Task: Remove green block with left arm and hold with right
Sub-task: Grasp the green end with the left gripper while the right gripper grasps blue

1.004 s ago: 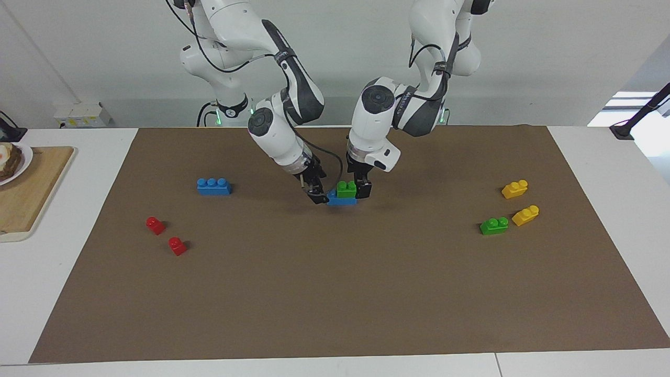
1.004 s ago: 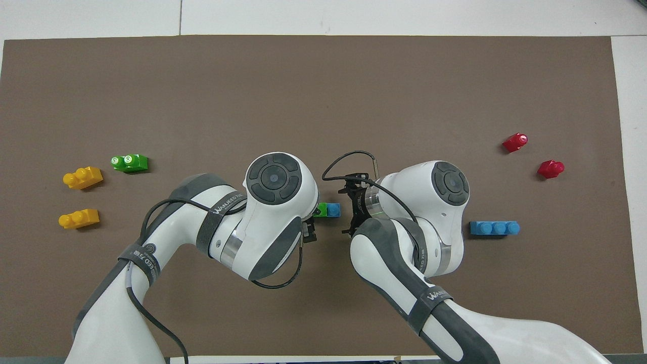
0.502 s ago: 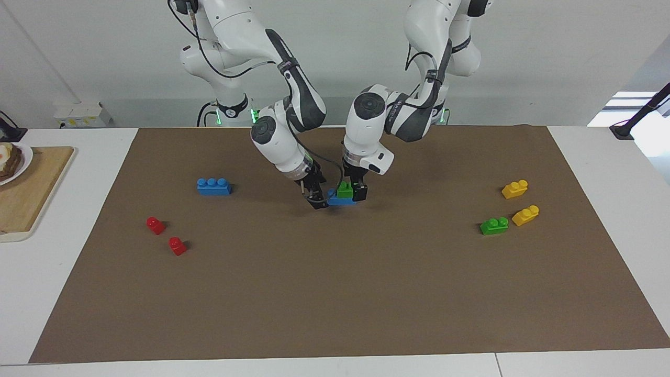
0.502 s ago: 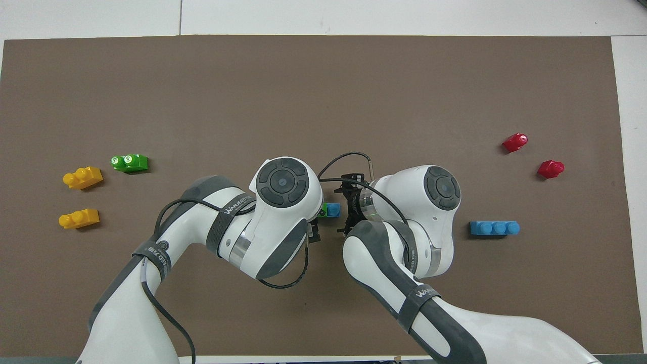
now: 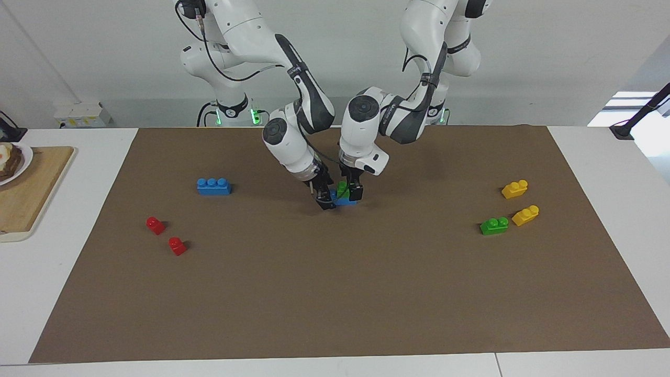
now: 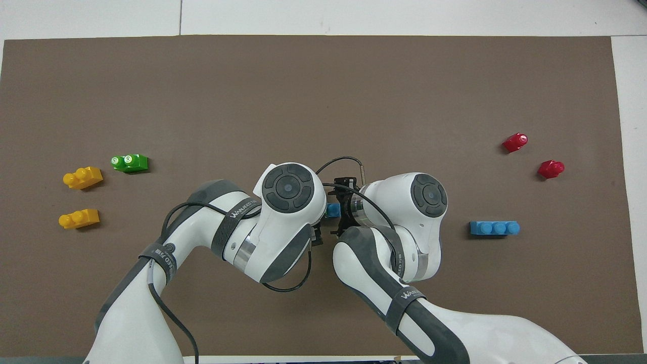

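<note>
One green block (image 5: 342,187) sits on top of a blue brick (image 5: 346,201) in the middle of the brown mat. My left gripper (image 5: 349,192) is down at this green block, right around it. My right gripper (image 5: 325,200) is down at the blue brick's end toward the right arm's side. In the overhead view the left wrist hides the green block and only a bit of the blue brick (image 6: 332,210) shows. A second green block (image 5: 494,225) lies loose toward the left arm's end.
Two yellow bricks (image 5: 514,189) (image 5: 525,215) lie by the loose green block. A blue three-stud brick (image 5: 213,186) and two red pieces (image 5: 155,225) (image 5: 177,245) lie toward the right arm's end. A wooden board (image 5: 31,193) sits off the mat there.
Both grippers have come down a little at the stacked bricks. The left gripper has hardly shifted sideways over the green block, and the right gripper has moved slightly toward the blue brick's end.
</note>
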{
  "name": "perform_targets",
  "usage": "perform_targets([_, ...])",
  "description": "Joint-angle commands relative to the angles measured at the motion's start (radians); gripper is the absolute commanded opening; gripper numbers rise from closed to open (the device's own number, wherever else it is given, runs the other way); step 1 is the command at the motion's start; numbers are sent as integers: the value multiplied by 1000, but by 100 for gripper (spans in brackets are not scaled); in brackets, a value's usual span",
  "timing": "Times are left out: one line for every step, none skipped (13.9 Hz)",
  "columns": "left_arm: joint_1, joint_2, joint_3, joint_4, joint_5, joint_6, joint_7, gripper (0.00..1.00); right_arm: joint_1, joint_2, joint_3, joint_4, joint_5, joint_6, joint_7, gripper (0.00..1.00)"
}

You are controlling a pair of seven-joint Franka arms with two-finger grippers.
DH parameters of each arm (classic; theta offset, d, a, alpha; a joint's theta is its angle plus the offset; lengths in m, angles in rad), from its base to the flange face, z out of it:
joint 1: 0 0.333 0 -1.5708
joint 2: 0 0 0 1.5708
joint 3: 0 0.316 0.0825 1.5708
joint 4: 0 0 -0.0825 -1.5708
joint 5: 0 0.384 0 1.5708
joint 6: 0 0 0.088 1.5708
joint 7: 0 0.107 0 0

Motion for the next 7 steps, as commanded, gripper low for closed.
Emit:
perform_targets([-30, -19, 9, -50, 19, 54, -25, 100, 1, 3, 1, -2, 38, 22, -15, 90])
perform_targets([-30, -19, 11, -51, 19, 55, -26, 100, -1, 4, 0, -2, 38, 24, -15, 88])
perform_targets([-30, -20, 11, -51, 19, 55, -26, 100, -4, 4, 1, -2, 38, 27, -13, 83])
perform_targets([-30, -20, 11, -53, 19, 55, -26, 100, -4, 6, 0, -2, 38, 27, -13, 74])
perform_targets([-30, -20, 11, -53, 19, 55, -26, 100, -4, 6, 1, -2, 39, 28, -9, 67])
perform_targets([-30, -20, 11, -54, 19, 55, -26, 100, -4, 6, 1, 0, 49, 28, -7, 54])
perform_targets([-30, -20, 11, -54, 19, 55, -26, 100, -4, 6, 0, 0, 81, 30, -10, 35])
